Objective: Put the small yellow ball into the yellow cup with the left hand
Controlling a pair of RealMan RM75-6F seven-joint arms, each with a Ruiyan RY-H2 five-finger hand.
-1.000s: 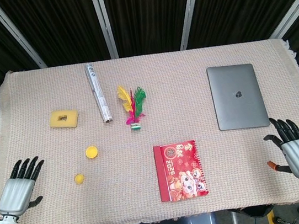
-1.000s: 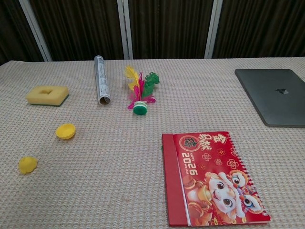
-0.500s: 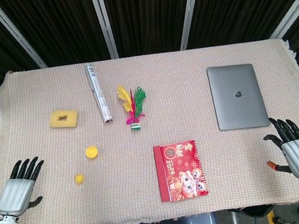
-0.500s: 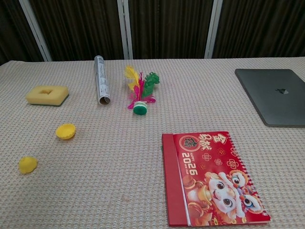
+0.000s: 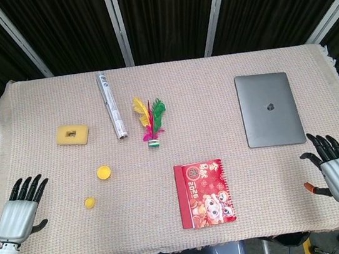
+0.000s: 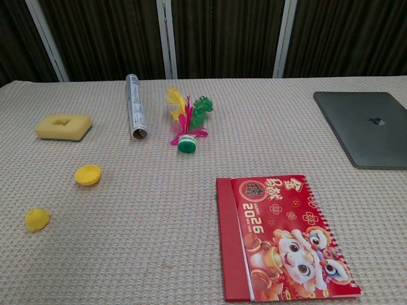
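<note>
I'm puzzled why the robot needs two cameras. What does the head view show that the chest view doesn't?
Only the head view shows the left hand and right hand, both open and holding nothing at the near table corners, plus the whole laptop.

Only the chest view shows things from the side, such as the open end of the silver tube.

Both show the small yellow ball, yellow cup, yellow sponge, feather shuttlecock and red 2026 calendar.
</note>
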